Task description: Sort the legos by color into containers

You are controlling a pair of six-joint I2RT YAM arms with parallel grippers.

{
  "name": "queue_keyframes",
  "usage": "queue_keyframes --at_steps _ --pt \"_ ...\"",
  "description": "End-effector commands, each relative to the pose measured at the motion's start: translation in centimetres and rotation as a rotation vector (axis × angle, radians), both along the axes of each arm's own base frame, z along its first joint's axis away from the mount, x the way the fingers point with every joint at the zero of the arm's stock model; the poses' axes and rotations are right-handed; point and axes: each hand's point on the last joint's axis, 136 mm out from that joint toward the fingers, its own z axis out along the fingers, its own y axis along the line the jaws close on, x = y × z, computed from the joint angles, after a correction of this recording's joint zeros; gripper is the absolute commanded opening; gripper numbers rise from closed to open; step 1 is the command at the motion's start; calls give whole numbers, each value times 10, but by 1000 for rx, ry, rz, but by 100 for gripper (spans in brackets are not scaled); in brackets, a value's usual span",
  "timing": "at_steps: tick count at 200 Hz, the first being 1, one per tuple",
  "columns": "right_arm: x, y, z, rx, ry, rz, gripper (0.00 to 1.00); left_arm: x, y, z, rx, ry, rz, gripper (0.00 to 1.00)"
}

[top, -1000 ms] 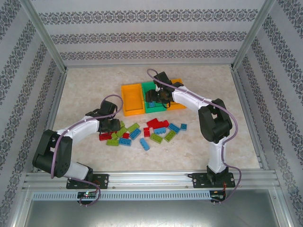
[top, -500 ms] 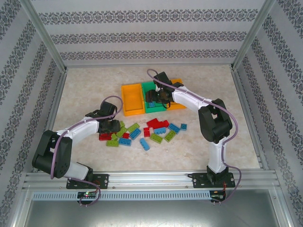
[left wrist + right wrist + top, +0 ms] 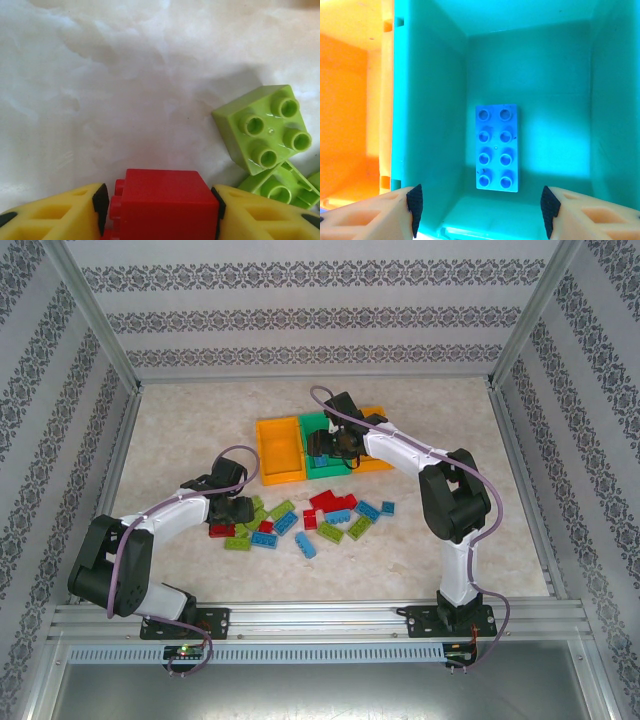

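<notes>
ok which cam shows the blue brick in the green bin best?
Right wrist: it looks straight into the green bin, where the blue brick lies flat, all eight studs clear. Top external gives just a small blue patch in the bin, partly under the right tool.

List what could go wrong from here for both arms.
1. The red brick sits between the fingers of the left gripper, studs toward one finger; it might twist or slip.
2. A lime brick close beside it may get nudged.
3. The right gripper hangs open over the green bin, above a blue brick; one finger near the bin's wall might catch it.
</notes>
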Motion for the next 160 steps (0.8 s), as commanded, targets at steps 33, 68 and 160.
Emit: queue_keyframes --at_steps 33,68,160 --pt "2 -5 12 17 -20 -14 67 -8 3 -5 33 26 -17 47" --pt "2 -5 15 19 -26 -14 67 -7 4 -2 34 18 -10 38" --pt "0 -10 47 58 -111 -25 67 -1 6 31 36 -46 0 35"
